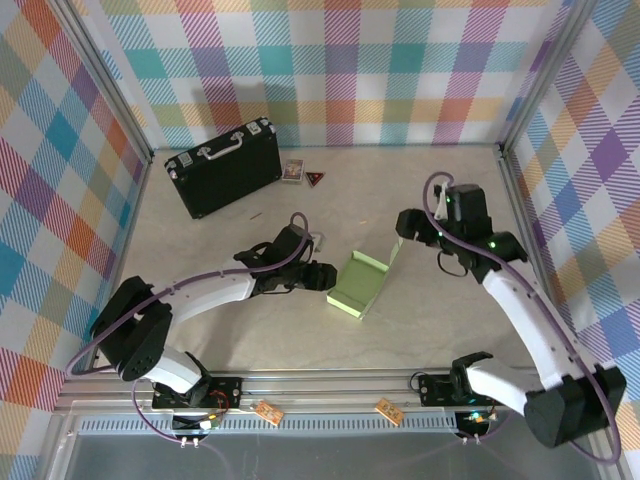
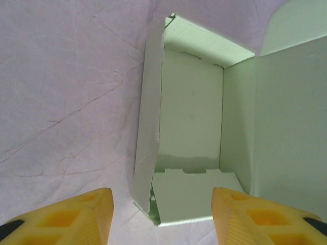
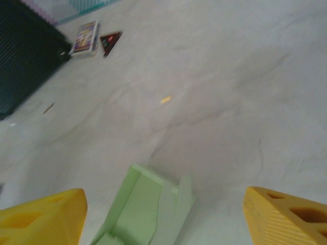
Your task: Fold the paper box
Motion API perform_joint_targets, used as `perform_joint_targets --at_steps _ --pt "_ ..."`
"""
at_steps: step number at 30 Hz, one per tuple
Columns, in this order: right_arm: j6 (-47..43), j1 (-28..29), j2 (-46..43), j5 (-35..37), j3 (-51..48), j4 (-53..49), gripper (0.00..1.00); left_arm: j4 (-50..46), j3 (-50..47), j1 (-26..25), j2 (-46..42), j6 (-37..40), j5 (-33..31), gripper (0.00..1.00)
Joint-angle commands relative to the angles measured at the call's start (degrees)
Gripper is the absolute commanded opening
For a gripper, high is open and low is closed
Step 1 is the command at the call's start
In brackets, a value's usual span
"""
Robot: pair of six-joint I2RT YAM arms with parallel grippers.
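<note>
The paper box (image 1: 356,285) is a pale green shallow tray lying open on the table's middle, with its lid flap (image 1: 387,254) standing up at its far right. My left gripper (image 1: 324,278) sits at the box's left end, open. In the left wrist view its yellow fingers (image 2: 76,217) flank the box's near end wall (image 2: 191,196) without touching it, and the open interior (image 2: 191,117) lies ahead. My right gripper (image 1: 403,233) hovers just beyond the raised flap, jaws wide. The right wrist view has the box (image 3: 145,209) below and between its spread fingers (image 3: 286,219).
A black briefcase (image 1: 225,168) lies at the back left, with a small card pack (image 1: 292,171) and a dark triangle (image 1: 315,179) beside it. Checked walls and metal frame posts close in the table. Bare tabletop (image 1: 430,320) runs along the front right.
</note>
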Motion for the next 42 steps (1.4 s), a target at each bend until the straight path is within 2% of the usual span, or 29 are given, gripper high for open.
perform_joint_targets --at_steps 1,6,11,15,18,21,26,28,33,36,38,42 --pt "4.3 1.2 -1.7 -9.0 -1.7 -6.5 0.78 2.4 -0.6 -1.1 3.4 -1.6 0.9 0.53" --pt "6.1 4.8 -0.9 -13.6 -2.3 -8.4 0.75 4.2 -1.7 -3.8 5.2 -1.7 1.4 0.52" --pt "3.8 9.1 3.4 -11.0 -1.1 -11.5 0.71 5.4 -3.5 -5.5 3.7 -2.4 1.7 0.51" --pt "1.5 10.0 7.2 -11.5 0.2 -11.6 0.62 7.2 -5.7 -7.4 1.0 -3.7 2.2 0.51" --pt "-0.9 10.3 11.4 -11.7 2.8 -12.4 0.49 10.5 -9.2 -8.8 -1.7 -6.2 2.3 0.51" --pt "-3.2 11.3 14.7 -10.2 5.5 -13.4 0.46 12.4 -13.9 -9.0 -7.6 -8.6 0.8 0.51" --pt "-9.8 14.8 19.2 -9.5 9.7 -15.1 0.33 2.8 -16.9 -9.0 -19.5 -7.4 -8.1 0.54" --pt "-11.9 16.2 21.3 -8.6 12.3 -16.9 0.31 -0.5 -17.3 -8.8 -23.2 -6.5 -10.6 0.55" --pt "-18.9 19.6 25.4 -10.2 16.9 -19.5 0.29 -12.0 -15.7 -7.6 -29.1 -5.0 -18.1 0.60" --pt "-25.6 22.7 27.2 -9.0 19.0 -19.5 0.21 -18.7 -14.2 -5.7 -31.0 -4.3 -24.9 0.63" --pt "-30.2 24.4 28.4 -8.2 20.0 -19.7 0.15 -20.0 -14.3 -3.9 -33.0 -3.8 -25.4 0.64" --pt "-38.4 25.6 30.1 -5.4 22.4 -19.1 0.13 -21.2 -14.8 -0.6 -37.4 -4.0 -25.0 0.65"
